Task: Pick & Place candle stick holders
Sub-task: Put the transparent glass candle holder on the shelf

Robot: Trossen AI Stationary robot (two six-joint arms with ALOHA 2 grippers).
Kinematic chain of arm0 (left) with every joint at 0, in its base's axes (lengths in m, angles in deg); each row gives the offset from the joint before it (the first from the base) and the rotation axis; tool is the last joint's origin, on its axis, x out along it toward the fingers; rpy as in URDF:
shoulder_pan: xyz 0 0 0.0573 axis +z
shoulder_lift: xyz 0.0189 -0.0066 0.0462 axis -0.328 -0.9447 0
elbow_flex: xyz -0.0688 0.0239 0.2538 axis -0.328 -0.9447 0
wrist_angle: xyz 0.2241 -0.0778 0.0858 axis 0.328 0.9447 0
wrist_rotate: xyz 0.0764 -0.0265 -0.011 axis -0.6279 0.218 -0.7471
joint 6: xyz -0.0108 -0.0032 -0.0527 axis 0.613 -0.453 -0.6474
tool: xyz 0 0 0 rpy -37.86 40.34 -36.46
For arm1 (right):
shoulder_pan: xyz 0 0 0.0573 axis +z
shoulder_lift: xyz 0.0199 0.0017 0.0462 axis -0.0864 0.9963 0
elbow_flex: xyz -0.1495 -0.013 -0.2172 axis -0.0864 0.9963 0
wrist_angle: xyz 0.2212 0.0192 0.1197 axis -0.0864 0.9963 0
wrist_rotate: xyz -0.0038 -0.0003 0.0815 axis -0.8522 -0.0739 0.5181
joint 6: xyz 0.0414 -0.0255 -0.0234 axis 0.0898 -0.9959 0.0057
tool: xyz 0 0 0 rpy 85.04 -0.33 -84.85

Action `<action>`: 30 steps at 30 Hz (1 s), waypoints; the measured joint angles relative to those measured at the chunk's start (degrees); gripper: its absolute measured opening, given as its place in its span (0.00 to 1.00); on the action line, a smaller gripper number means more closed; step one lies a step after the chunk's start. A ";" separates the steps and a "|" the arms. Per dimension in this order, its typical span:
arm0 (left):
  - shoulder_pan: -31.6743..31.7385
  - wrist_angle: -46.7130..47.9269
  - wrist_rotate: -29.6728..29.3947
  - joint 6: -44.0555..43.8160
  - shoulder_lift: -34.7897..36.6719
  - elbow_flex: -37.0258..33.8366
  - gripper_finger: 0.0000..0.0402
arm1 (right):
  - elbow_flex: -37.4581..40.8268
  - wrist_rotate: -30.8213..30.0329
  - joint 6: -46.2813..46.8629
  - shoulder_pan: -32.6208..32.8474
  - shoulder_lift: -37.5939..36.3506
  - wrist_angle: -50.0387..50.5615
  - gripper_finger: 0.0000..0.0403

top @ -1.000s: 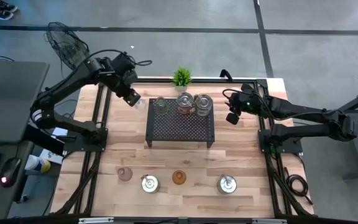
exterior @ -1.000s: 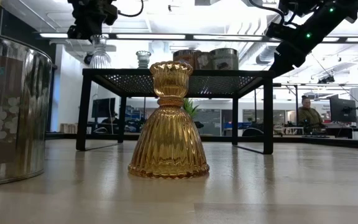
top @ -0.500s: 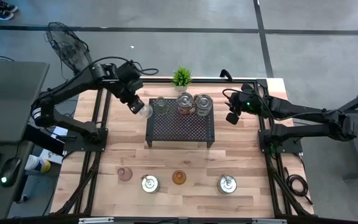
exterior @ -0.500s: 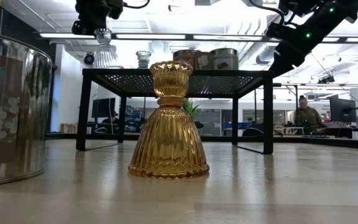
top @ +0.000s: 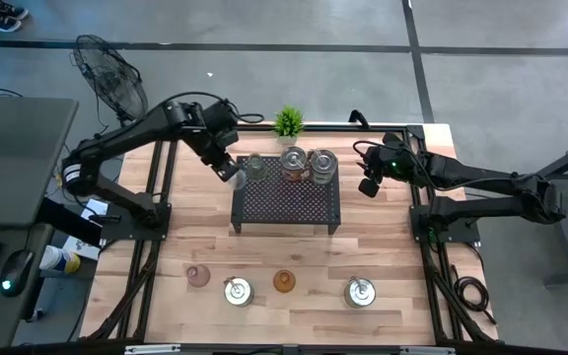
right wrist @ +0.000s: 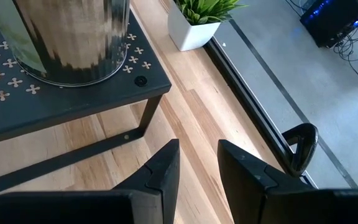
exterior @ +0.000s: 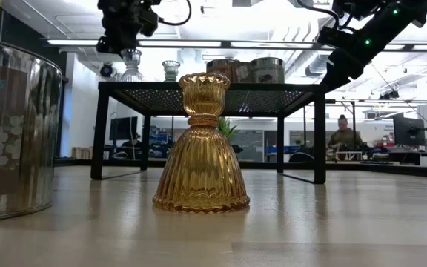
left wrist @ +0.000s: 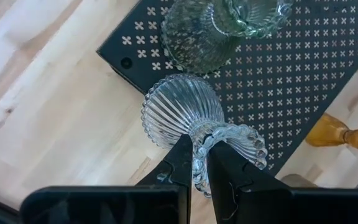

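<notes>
A clear ribbed glass candle holder (left wrist: pixel 185 118) hangs in the left hand (left wrist: pixel 197 171), whose two dark fingers are pinched tight on the beaded rim above its narrow waist. It is held in the air at the rack's left end, its flared foot out over the corner of the black perforated rack (top: pixel 286 202); from counter height it shows above the rack's top, not resting on it.

On the rack, just beside that corner, stands a greenish glass holder (left wrist: pixel 219 28), and farther along its back edge sit two shiny wide canisters (top: pixel 307 164) side by side. Along the near edge of the wooden counter (top: pixel 383 247) stand four more: a pink glass holder (top: pixel 198 277), a silver canister with a round lid (top: pixel 238 291), an amber ribbed holder (exterior: pixel 202 144), and another silver canister (top: pixel 360 292) well to the right.

The right hand (right wrist: pixel 197 158) hovers off the rack's right end, over the counter, its fingers part-way apart with nothing between them. A small green potted plant (top: pixel 287 122) sits behind the rack.
</notes>
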 joint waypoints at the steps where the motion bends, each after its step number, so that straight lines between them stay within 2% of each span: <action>1: 0.00 -0.05 0.19 0.01 -0.29 0.00 0.05 | 0.00 0.00 -0.02 0.02 0.00 0.00 0.25; 9: 0.00 -0.33 0.72 0.01 -0.91 0.00 0.05 | 0.00 0.00 -0.02 0.02 0.00 0.00 0.25; 12: 0.02 -0.34 2.59 0.01 -0.91 0.02 0.05 | 0.00 -0.02 -0.04 0.02 0.00 0.01 0.25; 22: -0.06 1.35 6.41 -0.28 -2.32 4.69 0.05 | 0.00 -0.01 -0.04 0.02 0.00 0.04 0.25; 30: -0.52 3.19 6.41 -0.43 -5.05 5.25 0.05 | 0.00 0.17 -0.07 0.02 0.00 0.18 0.25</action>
